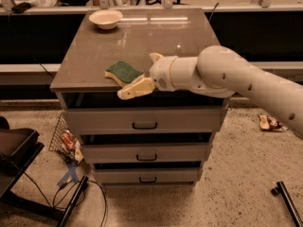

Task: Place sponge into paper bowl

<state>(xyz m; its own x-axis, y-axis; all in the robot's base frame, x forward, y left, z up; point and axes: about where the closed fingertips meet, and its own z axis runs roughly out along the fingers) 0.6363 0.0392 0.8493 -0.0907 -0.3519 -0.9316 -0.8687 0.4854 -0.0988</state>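
Observation:
The sponge (123, 72), green scouring face up over yellow foam, lies near the front edge of the brown cabinet top (142, 37). The paper bowl (105, 19), cream and empty, stands at the top's far left corner. My gripper (138, 76) comes in from the right on a thick white arm and is open. One cream finger (135, 88) lies along the sponge's front edge. The other fingertip (155, 57) sticks up behind the sponge's right end. The sponge rests flat on the top.
The cabinet has three shut drawers (144, 125) below its top. On the floor are a wire basket with litter (65, 137) and cables at the left, a dark stand (14, 150) at far left, a wrapper (269, 123) and a black bar (286, 203) at the right.

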